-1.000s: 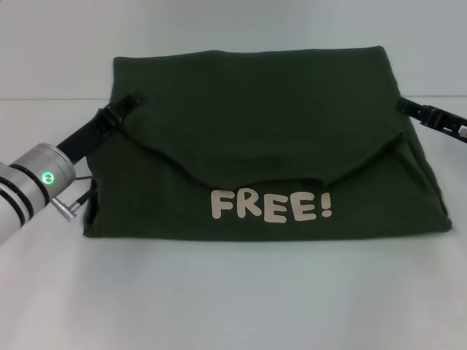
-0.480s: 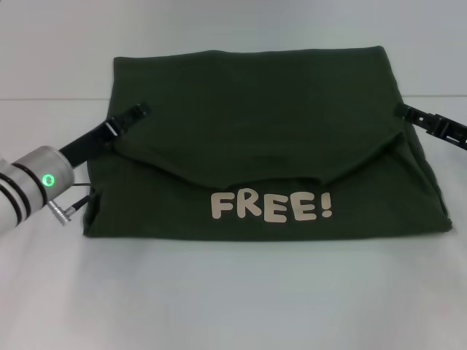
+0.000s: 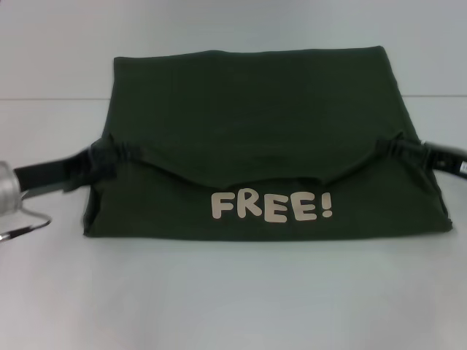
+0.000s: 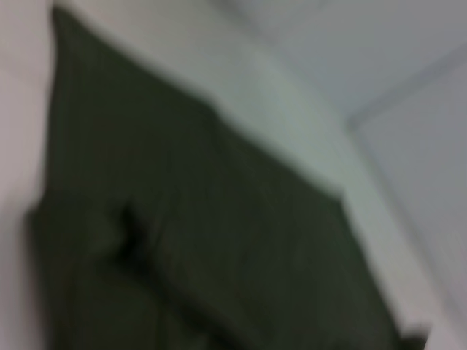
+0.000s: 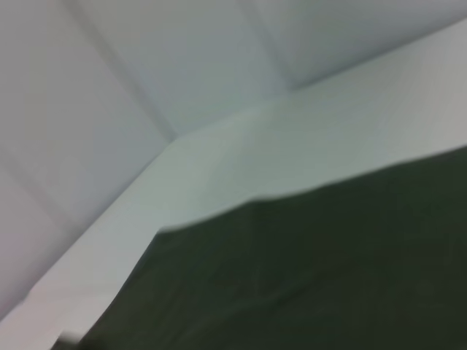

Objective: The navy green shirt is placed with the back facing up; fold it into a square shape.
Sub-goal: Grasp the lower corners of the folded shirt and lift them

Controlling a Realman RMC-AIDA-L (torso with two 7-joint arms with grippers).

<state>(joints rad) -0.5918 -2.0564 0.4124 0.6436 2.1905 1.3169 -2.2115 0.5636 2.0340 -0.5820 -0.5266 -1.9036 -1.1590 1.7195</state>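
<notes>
The navy green shirt (image 3: pixel 248 124) lies folded on the white table (image 3: pixel 233 292) as a wide block. A flap is turned down over its near half, and cream letters reading "FREE!" (image 3: pixel 271 206) show below the flap's edge. My left gripper (image 3: pixel 117 154) is at the shirt's left edge, at the flap's corner, where the cloth puckers. My right gripper (image 3: pixel 400 147) is at the matching corner on the right edge. Dark cloth of the shirt (image 4: pixel 204 248) fills much of the left wrist view. The right wrist view shows the shirt (image 5: pixel 328 277) with bare table beyond it.
White tabletop surrounds the shirt on all sides. A pale wall (image 3: pixel 233 29) rises behind the table. A loop of cable (image 3: pixel 25 226) hangs from my left arm at the view's left border.
Both grippers have slid along the shirt's side edges toward the near side, from beside its far half to the flap's corners. The shirt's shape looks unchanged.
</notes>
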